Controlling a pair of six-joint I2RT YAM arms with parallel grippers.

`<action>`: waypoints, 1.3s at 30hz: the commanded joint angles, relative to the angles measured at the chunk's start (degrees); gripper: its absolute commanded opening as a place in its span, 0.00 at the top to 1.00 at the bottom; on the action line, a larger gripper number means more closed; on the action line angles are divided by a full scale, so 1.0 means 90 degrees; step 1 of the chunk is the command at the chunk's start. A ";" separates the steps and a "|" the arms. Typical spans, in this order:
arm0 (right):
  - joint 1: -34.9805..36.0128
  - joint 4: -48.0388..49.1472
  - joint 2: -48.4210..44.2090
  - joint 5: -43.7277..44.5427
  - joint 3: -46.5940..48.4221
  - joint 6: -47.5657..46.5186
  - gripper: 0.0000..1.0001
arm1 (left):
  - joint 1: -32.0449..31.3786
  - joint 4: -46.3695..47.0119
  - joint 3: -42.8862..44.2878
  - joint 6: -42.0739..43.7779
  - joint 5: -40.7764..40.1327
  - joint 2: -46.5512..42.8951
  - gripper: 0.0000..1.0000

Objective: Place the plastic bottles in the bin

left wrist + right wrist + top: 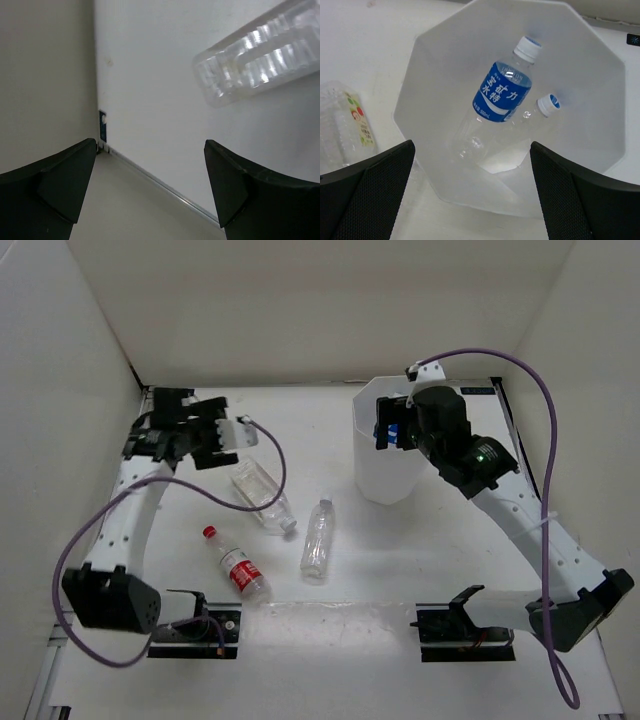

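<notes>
Three bottles on the table: a red-capped bottle [232,565] lies nearest the arm bases. An unlabelled bottle [317,539] lies just beyond it to the right, and a flattened clear bottle [260,496] lies farther back.
Left gripper [222,433]: jaws spread wide with nothing between them. It is poised at the far left, just past the flattened bottle, whose ribbed end shows in its wrist view.
Right gripper [388,430]: jaws fully apart and empty, hanging over the mouth of the bin.
Bin [385,480]: upright at the far right of the table [400,570]. Inside are a blue-label bottle [502,92] and a second clear bottle with a blue-and-white cap [547,104].
Step in hand: the right arm's drop-off looks done, with two bottles in and three to go.
Next move: probably the left arm lowers to straddle the flattened bottle across its narrow side, or the right arm reaches for the unlabelled one.
In the way: the left arm's purple cable [275,455] loops close over the flattened bottle and could snag. The round bottles may roll when nudged.
</notes>
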 commanded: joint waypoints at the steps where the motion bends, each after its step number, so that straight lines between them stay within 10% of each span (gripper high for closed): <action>1: -0.0007 0.0082 -0.0109 -0.0174 -0.0219 -0.0238 0.01 | -0.1119 -0.1467 0.0152 0.0895 -0.1536 0.0644 0.00; 12: -0.0007 0.0024 -0.0167 -0.0242 -0.0766 -0.0356 0.01 | -0.2381 -0.1458 -0.0552 0.4234 -0.1816 0.1180 0.00; 39: -0.0261 0.0082 -0.0215 -0.0116 0.0151 -0.0591 0.01 | -0.2655 -0.0198 -0.0298 0.2732 -0.2332 0.3417 0.00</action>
